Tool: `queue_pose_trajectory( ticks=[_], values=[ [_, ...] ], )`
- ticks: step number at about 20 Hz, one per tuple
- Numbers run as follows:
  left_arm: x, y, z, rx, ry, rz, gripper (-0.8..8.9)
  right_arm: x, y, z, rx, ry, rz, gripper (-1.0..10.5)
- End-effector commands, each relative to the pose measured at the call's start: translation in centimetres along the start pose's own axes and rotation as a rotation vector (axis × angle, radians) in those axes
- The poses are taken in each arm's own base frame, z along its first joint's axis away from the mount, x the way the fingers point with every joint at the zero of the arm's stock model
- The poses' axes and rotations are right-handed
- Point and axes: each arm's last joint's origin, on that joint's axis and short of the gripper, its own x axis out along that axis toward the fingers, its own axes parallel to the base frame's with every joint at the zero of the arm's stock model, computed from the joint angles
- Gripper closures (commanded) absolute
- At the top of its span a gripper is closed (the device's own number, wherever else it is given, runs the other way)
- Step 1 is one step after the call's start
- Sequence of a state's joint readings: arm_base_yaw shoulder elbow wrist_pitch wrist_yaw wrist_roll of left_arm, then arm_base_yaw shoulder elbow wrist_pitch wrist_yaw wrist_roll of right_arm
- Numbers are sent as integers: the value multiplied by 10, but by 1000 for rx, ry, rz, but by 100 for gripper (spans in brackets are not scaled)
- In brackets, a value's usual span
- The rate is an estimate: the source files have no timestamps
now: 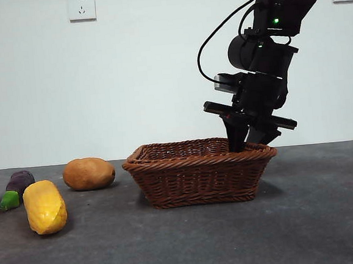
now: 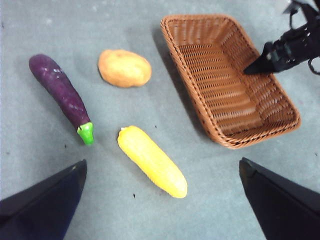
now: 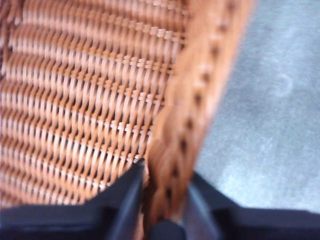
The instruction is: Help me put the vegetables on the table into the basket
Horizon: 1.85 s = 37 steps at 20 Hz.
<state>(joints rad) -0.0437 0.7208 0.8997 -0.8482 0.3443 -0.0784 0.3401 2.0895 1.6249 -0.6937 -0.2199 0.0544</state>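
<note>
Gripping basket (image 1: 198,179) rim: right gripper (image 1: 245,140) fingers; left gripper (image 2: 160,200) fingers wide, over table (image 2: 45,145).

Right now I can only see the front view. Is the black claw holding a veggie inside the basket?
Observer: No veggie. The right gripper has one jaw inside and one outside the basket, pinching its rim.
Operator: Is anything in the basket?
Observer: No. The left wrist view shows nothing on its woven bottom. The corn, potato and eggplant all lie on the table.
Operator: Where's the other claw?
Observer: The left gripper hangs above the vegetables with its jaws wide open, holding nothing.
</note>
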Motion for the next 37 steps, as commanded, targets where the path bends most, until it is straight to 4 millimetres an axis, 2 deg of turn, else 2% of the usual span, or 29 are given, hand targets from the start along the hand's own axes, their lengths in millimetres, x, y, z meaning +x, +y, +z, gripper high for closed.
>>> queue_pose_trajectory(
  ticks=[1,4,6,9,13,15,18,22,26,31,37],
  values=[
    [5,2,1,-11,24,1,186,6,-1,1,22,-2,0,961],
    [14,5,2,-40,72,5,186,1,0,2,20,-11,2,961],
    [20,7,2,-71,107,9,186,-24,6,6,7,-64,5,961],
    [31,10,4,-123,147,9,186,-97,22,8,-32,-218,14,961],
    [62,10,7,-207,245,-8,186,-200,44,-16,-113,-411,18,961],
    [84,6,10,-242,274,-16,188,-238,52,-35,-152,-466,14,961],
    [121,4,7,-257,363,33,189,-276,59,-61,-193,-507,7,961],
    [156,6,6,-281,454,122,189,-299,63,-84,-217,-512,2,959],
    [179,-2,20,-271,509,167,190,-304,64,-92,-235,-492,36,959],
    [198,-16,29,-222,585,286,190,-303,64,-94,-251,-471,35,959],
    [212,-14,18,-295,661,346,190,-303,64,-94,-260,-474,33,959]
  ],
)
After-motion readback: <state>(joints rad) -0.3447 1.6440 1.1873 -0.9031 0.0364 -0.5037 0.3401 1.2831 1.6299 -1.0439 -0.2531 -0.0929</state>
